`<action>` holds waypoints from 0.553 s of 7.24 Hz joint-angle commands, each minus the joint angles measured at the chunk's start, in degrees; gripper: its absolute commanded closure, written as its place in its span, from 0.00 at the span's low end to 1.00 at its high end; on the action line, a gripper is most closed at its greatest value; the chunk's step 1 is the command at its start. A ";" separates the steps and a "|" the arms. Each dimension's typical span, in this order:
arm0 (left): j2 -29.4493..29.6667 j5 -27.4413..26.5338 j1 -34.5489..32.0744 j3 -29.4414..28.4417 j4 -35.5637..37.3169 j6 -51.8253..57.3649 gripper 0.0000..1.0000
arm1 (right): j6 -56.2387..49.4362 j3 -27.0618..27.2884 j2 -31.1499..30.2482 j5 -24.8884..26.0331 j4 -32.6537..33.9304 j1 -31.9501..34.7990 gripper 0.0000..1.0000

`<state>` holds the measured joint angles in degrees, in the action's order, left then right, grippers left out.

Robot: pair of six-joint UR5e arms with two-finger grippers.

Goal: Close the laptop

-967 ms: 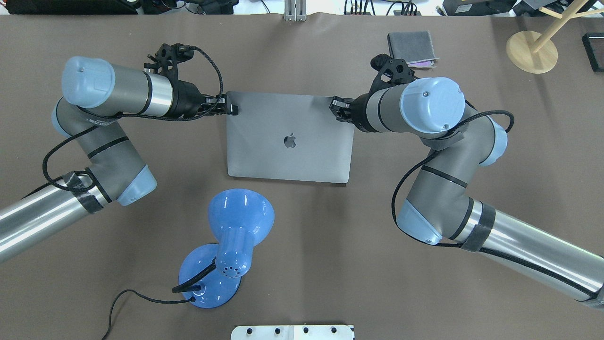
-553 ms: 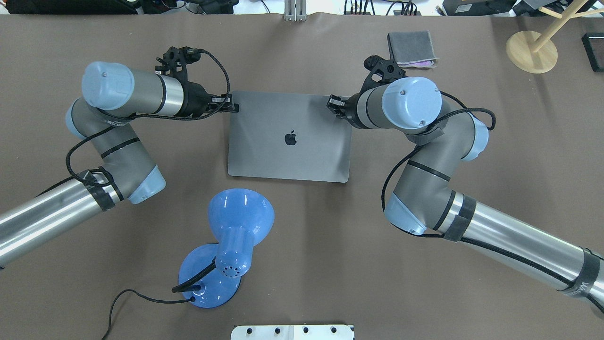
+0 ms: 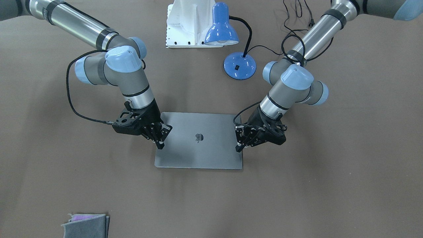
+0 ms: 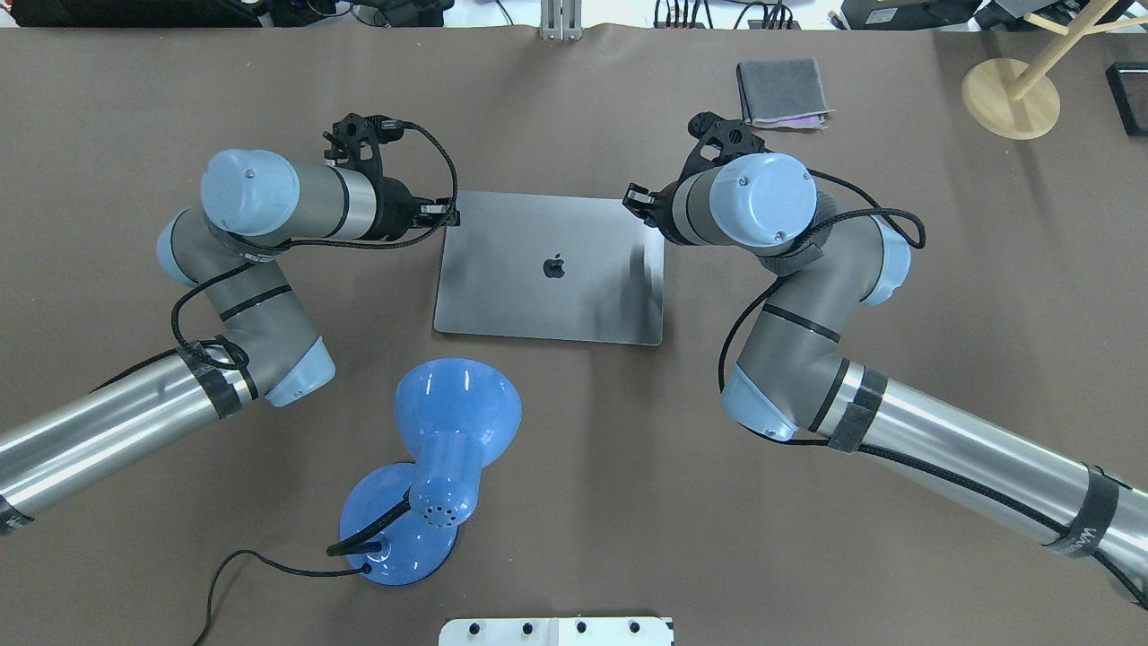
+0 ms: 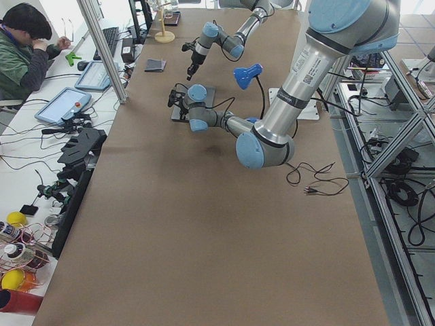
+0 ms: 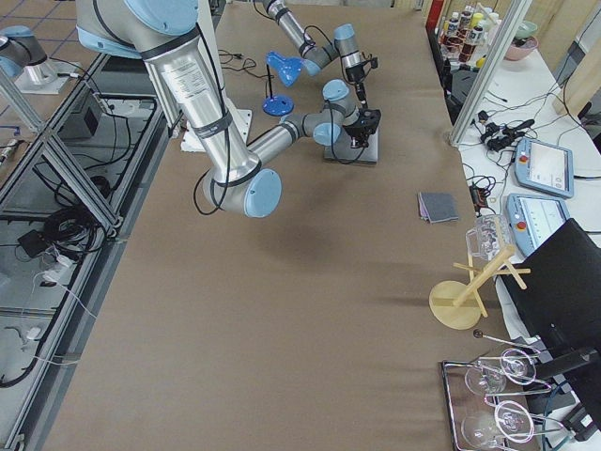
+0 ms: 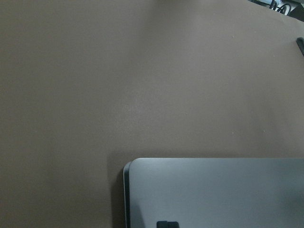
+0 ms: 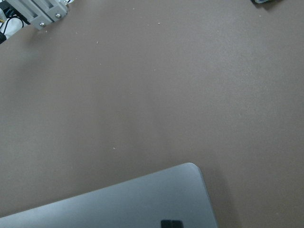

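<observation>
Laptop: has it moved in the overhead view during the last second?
Yes. On the laptop, the far edge came nearer to the lamp; the near edge stayed.

Both your arms bend and reach in; your left claw (image 3: 238, 145) and right claw (image 3: 161, 140) face each other, tipped down.

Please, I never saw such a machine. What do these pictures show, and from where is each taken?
This is a robot: two arms at a brown table, each ending in a pincer. The pictures come from above, the front, both table ends, and a camera on each wrist. On the table: a grey laptop, a blue lamp, a folded cloth. The left pincer and the right pincer sit at the lid's corners and hold nothing. The lid is down or nearly so.
</observation>
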<state>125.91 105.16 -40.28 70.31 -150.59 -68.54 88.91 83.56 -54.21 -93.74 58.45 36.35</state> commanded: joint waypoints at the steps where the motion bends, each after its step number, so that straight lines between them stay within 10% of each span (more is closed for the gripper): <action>1: -0.31 1.26 -0.32 4.20 0.47 -1.41 0.93 | 0.13 3.87 -0.63 -1.95 0.08 1.17 1.00; 2: -0.66 2.05 -0.93 5.18 2.03 -1.51 0.02 | 0.04 4.94 -1.94 -3.62 0.35 2.57 0.01; 4: -4.96 12.71 -7.48 15.94 15.41 -0.03 0.01 | -3.01 11.07 -6.85 -8.52 4.27 6.52 0.00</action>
<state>122.78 111.16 -43.54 79.98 -143.74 -69.47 87.92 90.94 -58.26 -98.74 59.97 40.18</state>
